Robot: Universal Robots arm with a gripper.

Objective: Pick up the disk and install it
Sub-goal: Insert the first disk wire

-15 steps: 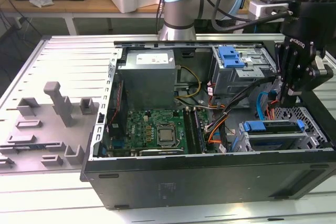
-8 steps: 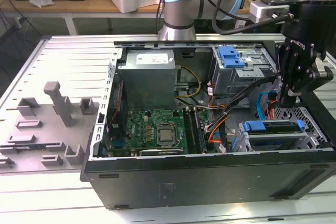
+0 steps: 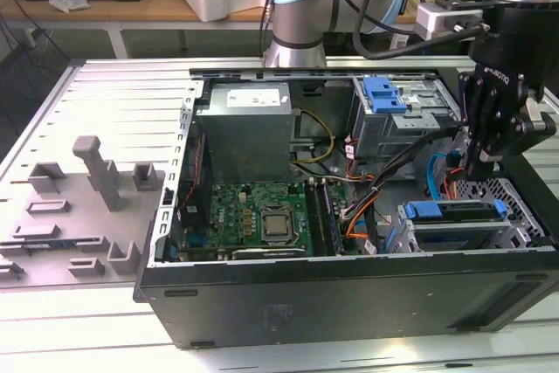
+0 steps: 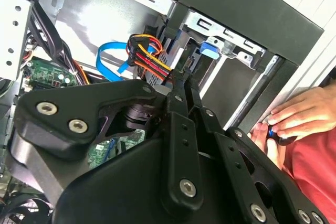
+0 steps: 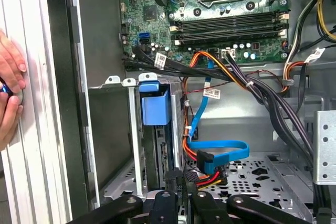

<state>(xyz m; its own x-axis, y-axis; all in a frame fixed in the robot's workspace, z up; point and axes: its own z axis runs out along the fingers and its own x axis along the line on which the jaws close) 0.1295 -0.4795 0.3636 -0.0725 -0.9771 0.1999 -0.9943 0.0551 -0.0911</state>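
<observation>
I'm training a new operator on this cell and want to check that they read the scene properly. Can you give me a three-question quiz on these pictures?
1. True or false: the computer case is closed up, with its inside hidden.
2. Pick one. In the exterior view the gripper is nearest to: A the power supply box, B the drive cage at the exterior view's right, C the grey fixtures outside the case.
3. Fill in: in the first wrist view, just outside the case wall, a person's ___ can be seen.

Key: 1 false, the case lies open. 2 B. 3 hands.
</observation>
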